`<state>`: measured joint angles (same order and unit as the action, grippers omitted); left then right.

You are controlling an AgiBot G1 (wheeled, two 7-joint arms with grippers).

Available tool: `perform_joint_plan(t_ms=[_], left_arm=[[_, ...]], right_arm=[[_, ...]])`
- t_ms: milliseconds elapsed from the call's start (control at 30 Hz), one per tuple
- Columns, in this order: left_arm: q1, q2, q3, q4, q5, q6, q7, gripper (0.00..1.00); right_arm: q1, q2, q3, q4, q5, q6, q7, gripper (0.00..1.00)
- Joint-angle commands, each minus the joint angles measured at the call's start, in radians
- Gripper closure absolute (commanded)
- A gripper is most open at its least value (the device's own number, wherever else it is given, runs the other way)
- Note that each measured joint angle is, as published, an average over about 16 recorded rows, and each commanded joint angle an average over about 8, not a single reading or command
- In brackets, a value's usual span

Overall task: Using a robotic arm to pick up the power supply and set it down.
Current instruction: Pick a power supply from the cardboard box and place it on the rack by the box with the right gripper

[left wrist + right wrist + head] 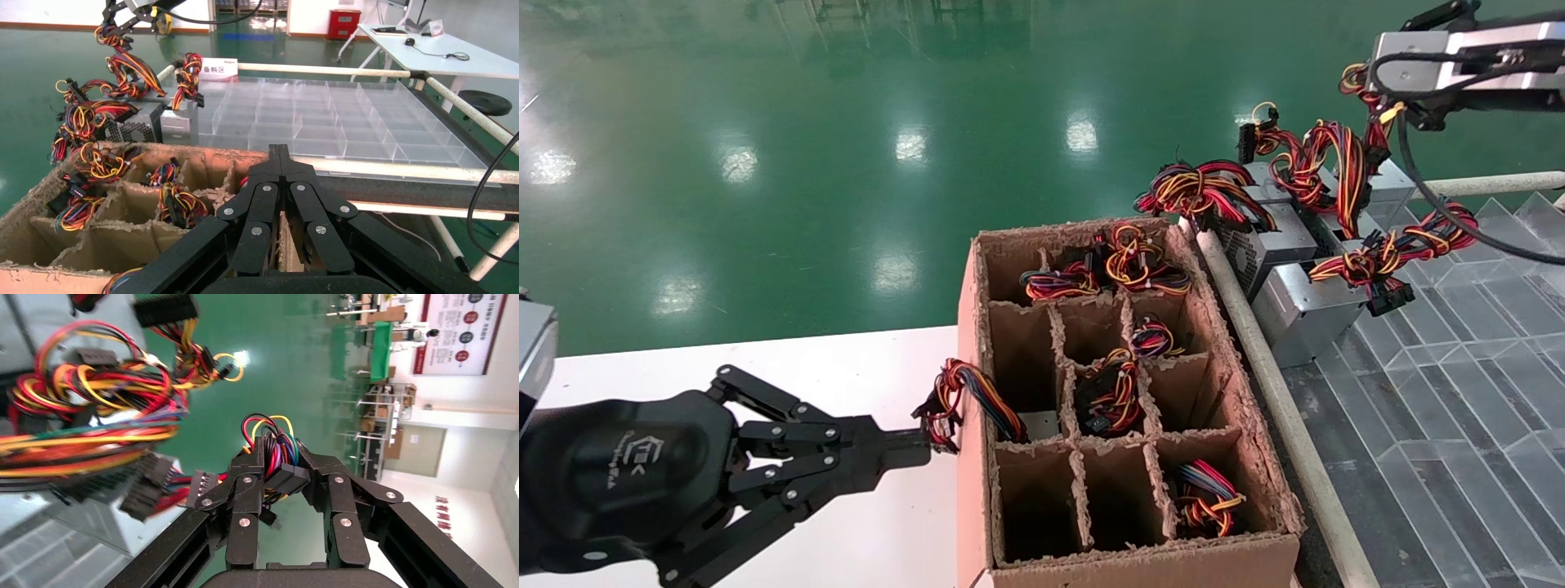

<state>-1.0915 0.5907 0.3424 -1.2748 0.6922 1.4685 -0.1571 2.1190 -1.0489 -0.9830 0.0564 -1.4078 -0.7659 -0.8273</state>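
Observation:
My right gripper (275, 454) is shut on a bundle of coloured wires with a black connector (283, 478). In the head view its grey wrist box (1414, 69) is at the top right, and the wire bundle (1340, 163) runs down from it to a grey power supply (1336, 233) among others alike (1303, 306) at the tray's far left corner. My left gripper (923, 445) is low on the left with its jaws shut together (280, 152) and nothing visible between them. Its tips sit against wires (964, 392) that hang over the cardboard box's left wall.
A cardboard box (972, 343) with paper dividers holds several more wired units in its cells. A white rail (1279, 392) separates it from a clear compartment tray (1459, 392) on the right. A white table (846, 367) lies under my left arm, with green floor beyond.

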Motion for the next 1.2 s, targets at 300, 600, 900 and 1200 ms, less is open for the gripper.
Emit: perform_joint_plan(t_ms=[300,600,900,1200], left_arm=[[0.000,0.000,0.000,0.000,0.000,0.000,0.000,1.00],[0.000,0.000,0.000,0.000,0.000,0.000,0.000,1.00],[0.000,0.000,0.000,0.000,0.000,0.000,0.000,1.00],[0.000,0.000,0.001,0.000,0.000,0.000,0.000,1.00]], right_arm=[[0.001,-0.015,0.010,-0.026,0.016,-0.016,-0.003,0.00],[0.034,-0.035,-0.003,-0.043,-0.004,-0.020,0.009,0.00],[0.063,-0.046,0.001,-0.022,0.002,-0.014,-0.007,0.00],[0.021,-0.012,0.056,0.084,0.073,-0.075,-0.056,0.00]])
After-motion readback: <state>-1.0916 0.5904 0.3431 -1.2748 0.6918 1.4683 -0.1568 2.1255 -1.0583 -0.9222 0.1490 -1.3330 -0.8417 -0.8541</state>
